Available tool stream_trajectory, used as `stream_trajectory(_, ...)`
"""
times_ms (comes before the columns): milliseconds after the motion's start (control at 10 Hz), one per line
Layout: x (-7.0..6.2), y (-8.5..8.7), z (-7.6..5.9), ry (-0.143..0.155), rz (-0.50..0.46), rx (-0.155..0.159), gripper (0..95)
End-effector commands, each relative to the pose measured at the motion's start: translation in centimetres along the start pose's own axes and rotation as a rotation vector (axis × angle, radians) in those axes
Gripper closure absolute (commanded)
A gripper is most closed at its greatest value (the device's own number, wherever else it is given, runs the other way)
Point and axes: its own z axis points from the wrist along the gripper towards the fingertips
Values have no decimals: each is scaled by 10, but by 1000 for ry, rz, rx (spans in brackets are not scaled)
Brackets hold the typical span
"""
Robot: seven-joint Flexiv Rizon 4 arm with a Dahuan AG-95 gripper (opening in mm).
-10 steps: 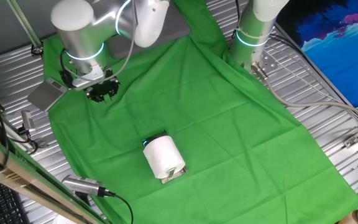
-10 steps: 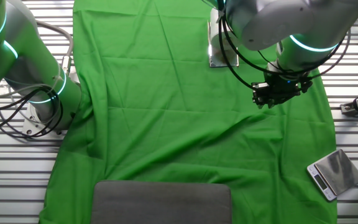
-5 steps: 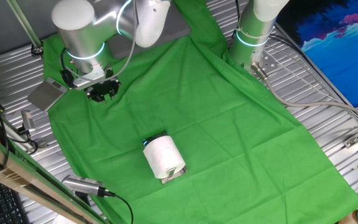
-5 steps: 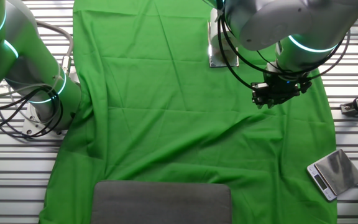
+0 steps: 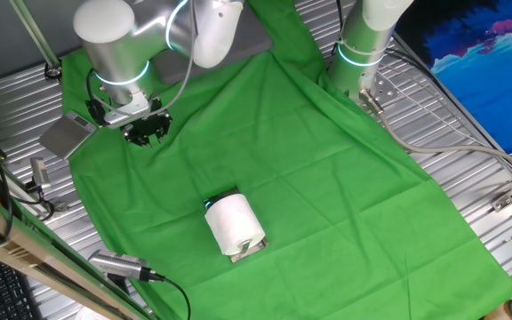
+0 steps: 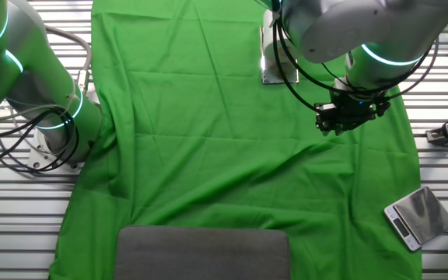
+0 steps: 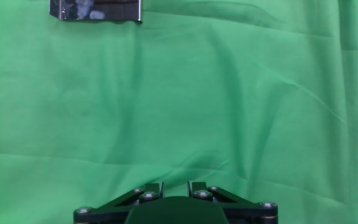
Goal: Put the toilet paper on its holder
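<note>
Hovering over green cloth (image 5: 327, 169) near its corner, gripper (image 5: 146, 132) holds nothing; jaws nearly together, narrow gap. Roll (image 5: 232, 221) sits on holder (image 5: 249, 250), well apart from gripper, toward cloth's near edge. Holder's chrome plate visible at top of hand view. Small scale (image 6: 418, 217) lies partly on cloth.

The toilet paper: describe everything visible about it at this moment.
The toilet paper is a plain white roll lying on its side, its hollow core end facing the lower right in the one fixed view. It sits on the chrome holder, whose plate shows beneath it on the green cloth. The gripper is apart from it, near the cloth's far corner.
</note>
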Motion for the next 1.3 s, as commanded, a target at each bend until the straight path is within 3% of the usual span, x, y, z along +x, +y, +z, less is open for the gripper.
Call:
stream_trajectory(100, 0, 0, 0, 0, 0, 1, 760)
stream_trajectory(1300, 0, 0, 0, 23, 43, 2, 760)
